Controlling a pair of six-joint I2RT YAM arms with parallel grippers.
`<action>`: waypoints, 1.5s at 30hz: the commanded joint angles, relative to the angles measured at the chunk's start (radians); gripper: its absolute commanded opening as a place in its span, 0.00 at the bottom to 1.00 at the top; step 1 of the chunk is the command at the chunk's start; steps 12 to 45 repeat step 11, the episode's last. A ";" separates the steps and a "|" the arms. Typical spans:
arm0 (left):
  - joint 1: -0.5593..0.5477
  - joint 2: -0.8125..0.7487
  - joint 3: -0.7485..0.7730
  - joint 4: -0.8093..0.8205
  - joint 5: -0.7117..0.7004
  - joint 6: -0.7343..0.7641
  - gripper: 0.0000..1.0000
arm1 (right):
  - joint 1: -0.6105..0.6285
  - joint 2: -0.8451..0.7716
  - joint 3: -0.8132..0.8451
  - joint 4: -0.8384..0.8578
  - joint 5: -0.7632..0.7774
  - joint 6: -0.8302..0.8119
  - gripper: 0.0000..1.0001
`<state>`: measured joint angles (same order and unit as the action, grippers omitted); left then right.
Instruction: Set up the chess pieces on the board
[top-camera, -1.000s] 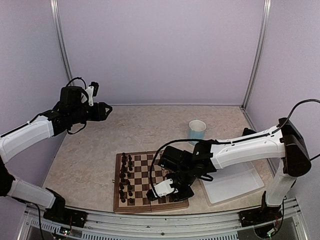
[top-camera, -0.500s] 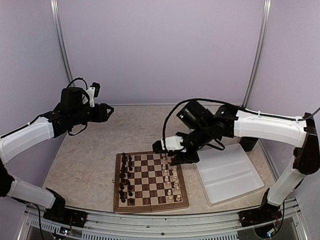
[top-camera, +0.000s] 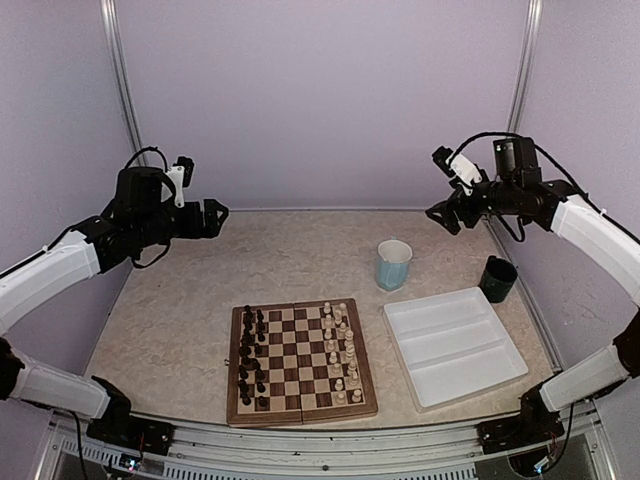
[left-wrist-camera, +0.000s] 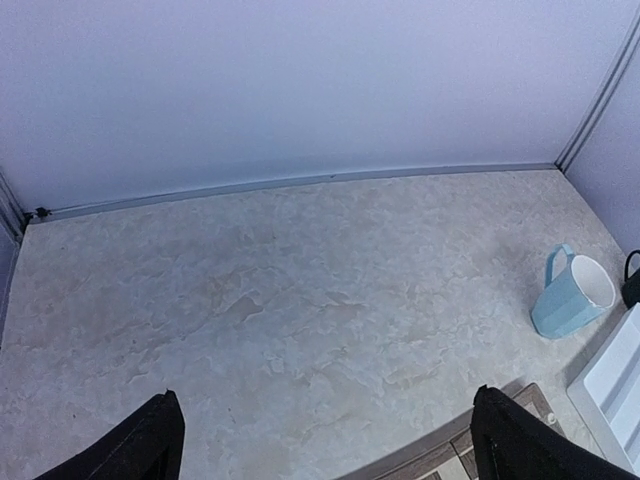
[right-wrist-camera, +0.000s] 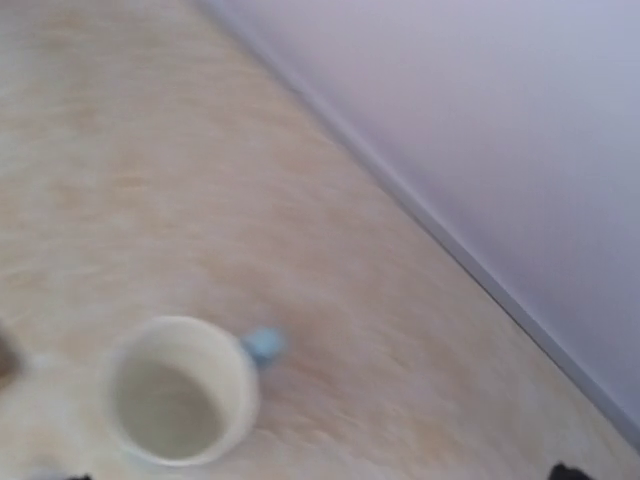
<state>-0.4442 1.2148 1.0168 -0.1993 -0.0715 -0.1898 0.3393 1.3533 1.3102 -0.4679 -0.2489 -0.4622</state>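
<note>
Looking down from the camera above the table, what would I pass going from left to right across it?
On the board: dark chess pieces → cream-white chess pieces; then light-blue mug → dark cup. The white tray stretches across under both cups, so it has no clear place.

The board (top-camera: 300, 362) is lying on the table (top-camera: 170, 320), well below both pairs of jaws: right of and nearer than the left gripper (top-camera: 213, 216), left of and nearer than the right gripper (top-camera: 440, 215). The chess pieces (top-camera: 340, 350) are standing on the half toward the right jaws, the other set of pieces (top-camera: 252, 355) on the half toward the left jaws. The tray (top-camera: 455, 345) is lying just right of the board. Behind it, below the right jaws, the mug (top-camera: 393, 264) is sitting to their left and the cup (top-camera: 497, 279) to their right.
</note>
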 joint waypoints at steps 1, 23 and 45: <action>-0.003 -0.016 0.061 -0.067 -0.091 0.013 0.99 | -0.092 -0.033 -0.056 0.133 0.093 0.192 0.99; -0.005 -0.008 0.082 -0.090 -0.151 0.016 0.99 | -0.203 -0.073 -0.049 0.161 -0.015 0.289 0.99; -0.005 -0.008 0.082 -0.090 -0.151 0.016 0.99 | -0.203 -0.073 -0.049 0.161 -0.015 0.289 0.99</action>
